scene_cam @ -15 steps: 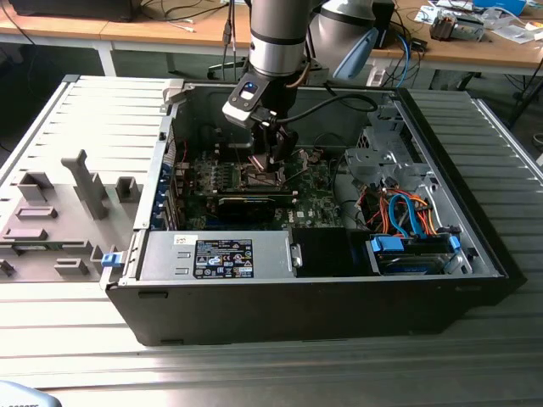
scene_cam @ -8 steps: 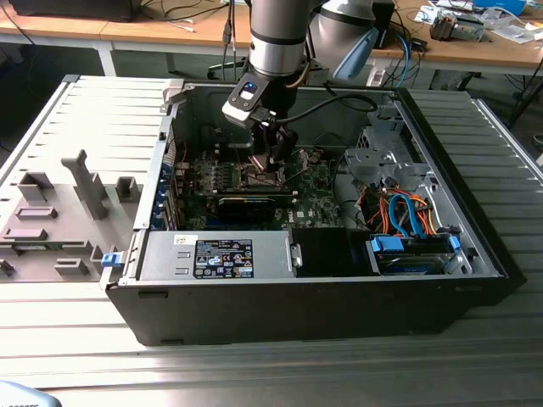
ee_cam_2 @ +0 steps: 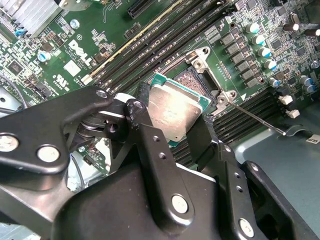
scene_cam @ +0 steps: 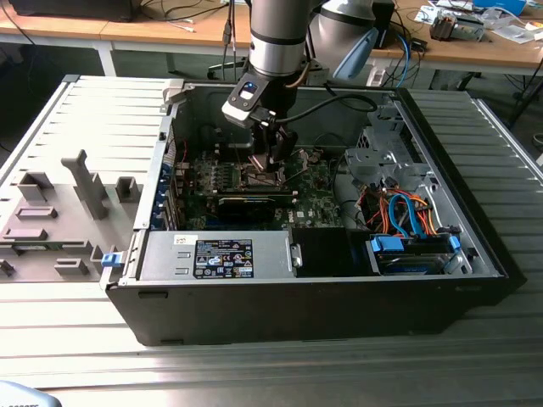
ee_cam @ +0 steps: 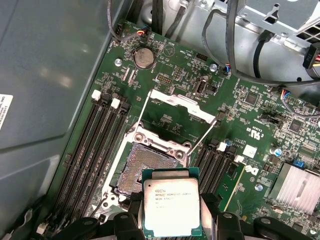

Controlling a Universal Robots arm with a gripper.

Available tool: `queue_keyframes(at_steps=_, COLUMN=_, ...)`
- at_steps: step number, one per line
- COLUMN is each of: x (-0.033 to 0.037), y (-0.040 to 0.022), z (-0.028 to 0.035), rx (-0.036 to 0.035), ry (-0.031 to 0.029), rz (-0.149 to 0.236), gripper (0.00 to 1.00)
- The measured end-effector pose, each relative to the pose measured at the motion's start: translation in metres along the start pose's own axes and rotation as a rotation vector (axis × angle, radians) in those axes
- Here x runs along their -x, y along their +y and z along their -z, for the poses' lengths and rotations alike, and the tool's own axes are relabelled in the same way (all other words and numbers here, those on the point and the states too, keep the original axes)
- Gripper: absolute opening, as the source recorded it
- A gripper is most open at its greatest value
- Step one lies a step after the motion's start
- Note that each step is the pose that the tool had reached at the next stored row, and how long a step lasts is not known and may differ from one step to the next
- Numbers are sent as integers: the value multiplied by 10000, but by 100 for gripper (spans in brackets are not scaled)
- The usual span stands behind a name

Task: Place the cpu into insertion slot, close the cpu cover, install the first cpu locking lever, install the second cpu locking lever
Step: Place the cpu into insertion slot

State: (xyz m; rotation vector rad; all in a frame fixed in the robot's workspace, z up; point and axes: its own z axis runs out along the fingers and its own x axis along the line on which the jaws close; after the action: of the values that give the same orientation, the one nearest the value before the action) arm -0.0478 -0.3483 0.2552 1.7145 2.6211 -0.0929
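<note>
1. A ribbed metal counter (scene_cam: 254, 373) carries an open desktop computer case (scene_cam: 322, 288), lying on its side so that the inside faces up and can be reached from above.
2. The robot arm (scene_cam: 277, 34) reaches straight down into the case, in the exterior view.
3. A green motherboard (scene_cam: 318, 199) lies flat on the case floor, under the arm.
4. The pincer (ee_cam_2: 172, 120) has its two black fingers (ee_cam_2: 145, 112) closed on opposite edges of the cpu. This edge grip probably keeps the chip level and its underside untouched.
5. The cpu cover (ee_cam: 177, 102), a silver frame plate, stands tilted up at the far side of the socket. That leaves the opening free.
6. The insertion slot (ee_cam: 145, 167) is bare: a dark square field inside a silver rim.
7. The cpu (ee_cam: 171, 207) is in the pincer, silver top up, over the near edge of the slot and not seated.
8. Two thin locking levers (ee_cam: 202, 140) are swung up, one on each side of the cover, apparently released so that the cover can stay open.
</note>
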Motion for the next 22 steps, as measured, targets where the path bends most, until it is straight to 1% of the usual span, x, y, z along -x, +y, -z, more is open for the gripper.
queue_keyframes(at_steps=22, x=0, y=0, z=0, rx=-5, ry=6, rz=-127, gripper=55)
